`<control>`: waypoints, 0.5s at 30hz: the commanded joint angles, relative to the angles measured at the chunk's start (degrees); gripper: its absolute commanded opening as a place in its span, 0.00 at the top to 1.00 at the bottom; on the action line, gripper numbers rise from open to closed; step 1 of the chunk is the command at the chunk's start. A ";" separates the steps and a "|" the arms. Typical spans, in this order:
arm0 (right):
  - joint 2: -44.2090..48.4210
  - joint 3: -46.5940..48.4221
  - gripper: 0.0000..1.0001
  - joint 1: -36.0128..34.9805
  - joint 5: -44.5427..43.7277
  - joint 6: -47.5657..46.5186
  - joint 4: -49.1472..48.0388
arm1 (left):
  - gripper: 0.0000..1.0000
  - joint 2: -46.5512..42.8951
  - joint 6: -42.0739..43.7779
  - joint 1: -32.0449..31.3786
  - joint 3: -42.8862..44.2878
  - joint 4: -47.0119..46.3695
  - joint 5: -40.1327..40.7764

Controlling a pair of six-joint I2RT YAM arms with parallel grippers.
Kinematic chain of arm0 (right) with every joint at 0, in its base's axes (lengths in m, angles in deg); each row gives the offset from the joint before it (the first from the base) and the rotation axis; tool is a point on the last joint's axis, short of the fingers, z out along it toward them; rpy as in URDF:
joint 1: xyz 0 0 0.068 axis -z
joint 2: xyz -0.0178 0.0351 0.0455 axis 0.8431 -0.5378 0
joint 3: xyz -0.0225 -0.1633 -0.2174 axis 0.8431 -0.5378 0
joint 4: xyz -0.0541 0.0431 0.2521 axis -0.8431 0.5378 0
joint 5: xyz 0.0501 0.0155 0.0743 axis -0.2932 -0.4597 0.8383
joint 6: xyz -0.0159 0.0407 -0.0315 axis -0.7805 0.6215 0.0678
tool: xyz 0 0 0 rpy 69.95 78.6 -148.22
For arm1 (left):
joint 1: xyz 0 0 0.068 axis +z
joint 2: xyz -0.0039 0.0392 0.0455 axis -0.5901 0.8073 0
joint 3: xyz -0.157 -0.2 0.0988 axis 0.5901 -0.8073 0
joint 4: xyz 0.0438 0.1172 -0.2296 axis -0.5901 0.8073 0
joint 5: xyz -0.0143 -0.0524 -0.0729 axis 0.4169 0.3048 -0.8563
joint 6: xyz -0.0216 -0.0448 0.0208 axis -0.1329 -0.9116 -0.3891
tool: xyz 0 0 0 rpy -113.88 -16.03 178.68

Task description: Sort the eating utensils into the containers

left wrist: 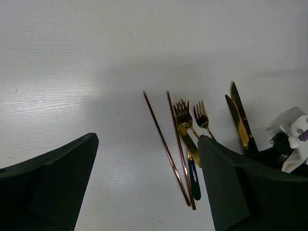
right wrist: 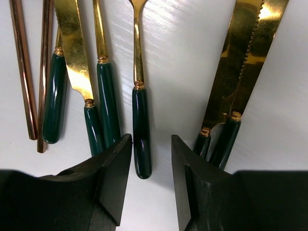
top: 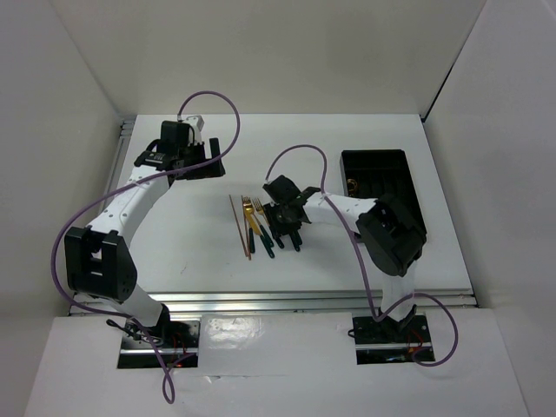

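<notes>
In the top view we see the utensils [top: 256,228] lying side by side at mid-frame, left of the black tray [top: 382,174]. Their long axes run top to bottom with a slight lean, gold heads toward the top and dark green handles toward the bottom, with the two brown chopsticks [top: 239,224] at the row's left. The right gripper [right wrist: 151,159] hangs low over the handle ends with its fingers apart, one green handle [right wrist: 141,130] reaching into the gap and serrated gold knives [right wrist: 240,67] lying to the right. The left gripper [left wrist: 149,144] hovers at the top view's upper left, well apart from the row, spread wide and holding nothing.
</notes>
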 commanded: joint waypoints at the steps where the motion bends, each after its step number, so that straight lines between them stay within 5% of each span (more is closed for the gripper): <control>1: -1.39 0.83 0.55 -0.59 0.32 -0.44 -1.88 | 0.00 0.16 0.35 0.16 2.79 -0.48 -0.65; 15: -4.65 2.40 0.80 -1.12 -2.04 -0.45 -0.65 | 0.00 0.16 0.35 0.16 2.79 -0.48 -0.12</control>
